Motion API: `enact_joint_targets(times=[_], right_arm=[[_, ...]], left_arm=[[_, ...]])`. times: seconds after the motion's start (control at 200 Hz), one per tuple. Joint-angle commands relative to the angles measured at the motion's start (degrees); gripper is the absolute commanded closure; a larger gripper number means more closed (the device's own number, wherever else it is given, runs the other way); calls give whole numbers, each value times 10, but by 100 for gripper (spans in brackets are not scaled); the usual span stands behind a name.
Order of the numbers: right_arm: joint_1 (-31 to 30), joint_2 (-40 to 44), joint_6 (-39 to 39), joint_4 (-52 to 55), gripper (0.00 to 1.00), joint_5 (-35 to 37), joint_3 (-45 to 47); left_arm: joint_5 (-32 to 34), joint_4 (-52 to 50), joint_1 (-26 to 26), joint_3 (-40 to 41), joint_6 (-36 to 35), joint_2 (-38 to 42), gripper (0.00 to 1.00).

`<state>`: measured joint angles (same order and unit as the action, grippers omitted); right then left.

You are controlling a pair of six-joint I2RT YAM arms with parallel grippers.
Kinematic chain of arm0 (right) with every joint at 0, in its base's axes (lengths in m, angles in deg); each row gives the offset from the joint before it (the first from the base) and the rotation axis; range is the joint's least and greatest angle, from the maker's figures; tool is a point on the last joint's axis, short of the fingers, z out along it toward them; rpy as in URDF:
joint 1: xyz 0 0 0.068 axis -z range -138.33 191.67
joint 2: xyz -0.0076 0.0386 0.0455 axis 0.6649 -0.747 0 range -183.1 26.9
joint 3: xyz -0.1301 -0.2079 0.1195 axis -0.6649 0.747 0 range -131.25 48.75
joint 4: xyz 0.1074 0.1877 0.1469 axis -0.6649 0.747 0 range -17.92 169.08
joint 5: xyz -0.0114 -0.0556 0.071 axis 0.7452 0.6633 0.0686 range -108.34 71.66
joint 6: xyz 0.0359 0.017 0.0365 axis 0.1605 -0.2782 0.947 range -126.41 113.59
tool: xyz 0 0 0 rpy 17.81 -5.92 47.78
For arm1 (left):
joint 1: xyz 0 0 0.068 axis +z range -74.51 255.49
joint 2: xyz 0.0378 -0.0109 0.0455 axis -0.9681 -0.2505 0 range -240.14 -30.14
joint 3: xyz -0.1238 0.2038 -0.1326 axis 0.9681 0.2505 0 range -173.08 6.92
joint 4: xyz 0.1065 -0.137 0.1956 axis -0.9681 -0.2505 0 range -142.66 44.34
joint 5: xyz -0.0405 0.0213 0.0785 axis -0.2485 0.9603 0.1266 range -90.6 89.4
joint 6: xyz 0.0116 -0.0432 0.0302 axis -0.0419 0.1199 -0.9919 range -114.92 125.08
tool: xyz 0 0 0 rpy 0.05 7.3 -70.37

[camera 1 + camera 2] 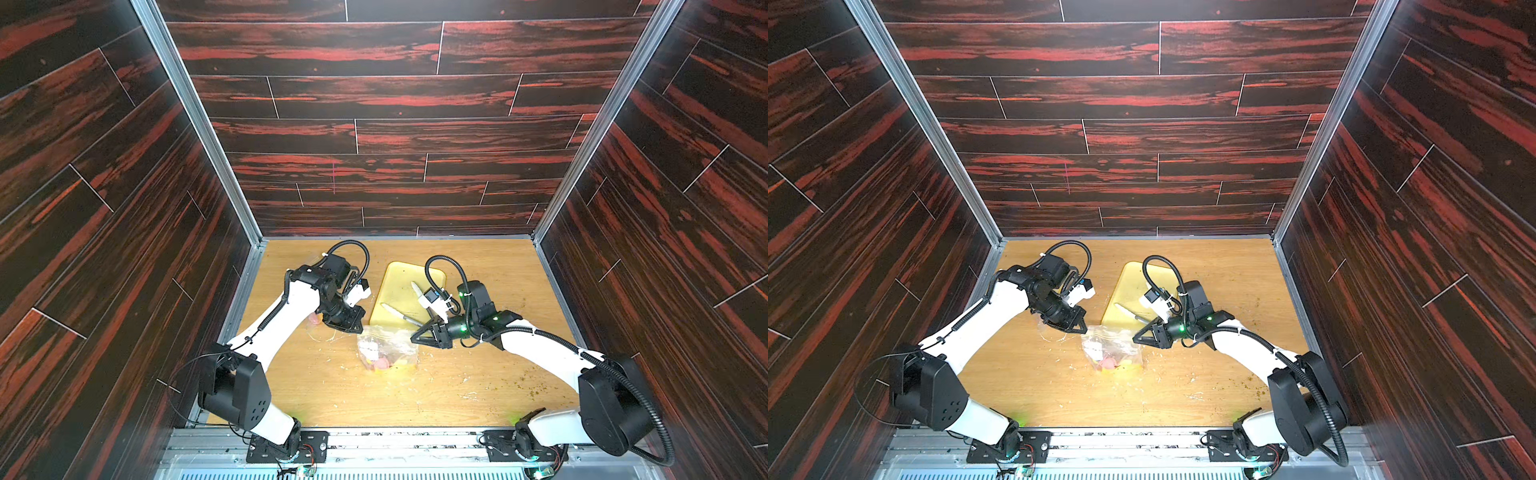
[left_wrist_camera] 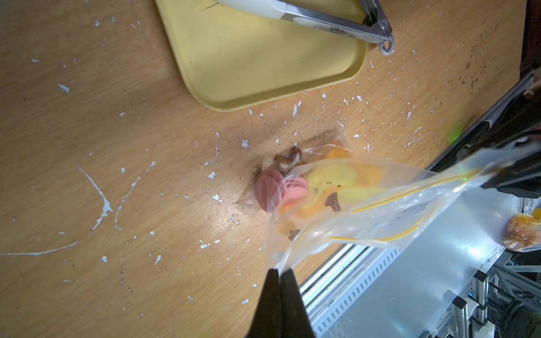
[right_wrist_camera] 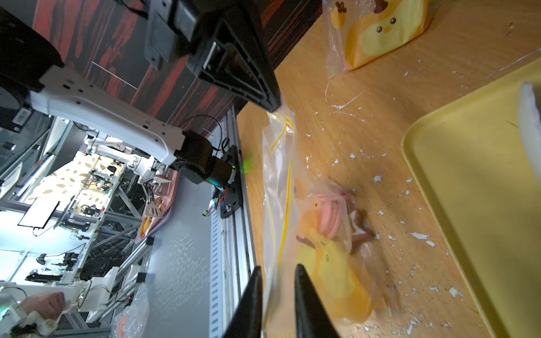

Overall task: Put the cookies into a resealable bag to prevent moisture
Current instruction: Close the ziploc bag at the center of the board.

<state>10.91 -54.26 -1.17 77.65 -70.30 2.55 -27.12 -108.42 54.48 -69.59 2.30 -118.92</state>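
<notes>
A clear resealable bag (image 1: pixel 388 347) (image 1: pixel 1115 347) with a yellow zip line hangs between my two grippers over the middle of the table. Several pink round cookies (image 2: pixel 281 190) (image 3: pixel 330 216) and a brown star cookie (image 2: pixel 289 158) (image 3: pixel 361 228) lie at its bottom beside a yellow duck-print packet (image 2: pixel 330 178). The left gripper (image 2: pixel 279 270) (image 1: pixel 360 330) is shut on one corner of the bag's mouth. At the opposite end the right gripper (image 3: pixel 278 267) (image 1: pixel 414 337) has its jaws a little apart, with the bag's rim film between them.
A yellow tray (image 1: pixel 399 286) (image 2: pixel 263 64) (image 3: pixel 468 190) sits just behind the bag, with metal tongs (image 1: pixel 401 313) (image 2: pixel 322 20) on it. A second clear bag with a yellow duck packet (image 3: pixel 377 32) lies by the left arm. White flecks and crumbs dot the wooden table (image 1: pixel 332 386).
</notes>
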Motion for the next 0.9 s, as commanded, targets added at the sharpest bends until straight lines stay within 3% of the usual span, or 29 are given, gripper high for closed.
enact_joint_targets(times=[0.0,0.16,0.351,0.571,0.702,0.892], right_arm=[[-4,-9,13,-14,87,-17,7],[-5,-15,30,-33,100,-31,0],[-3,-21,9,-1,100,-10,-9],[2,-33,-6,11,100,-22,-30],[8,-36,-14,18,100,-42,-40],[11,-40,-28,42,100,-51,-54]], left_arm=[[2,-16,3,-9,-2,5,100],[19,-16,3,-11,-1,9,99],[19,21,4,-10,-24,45,61],[-50,275,-45,95,-78,158,23],[-82,347,-77,107,-112,139,21],[-105,304,-116,49,-155,49,21]])
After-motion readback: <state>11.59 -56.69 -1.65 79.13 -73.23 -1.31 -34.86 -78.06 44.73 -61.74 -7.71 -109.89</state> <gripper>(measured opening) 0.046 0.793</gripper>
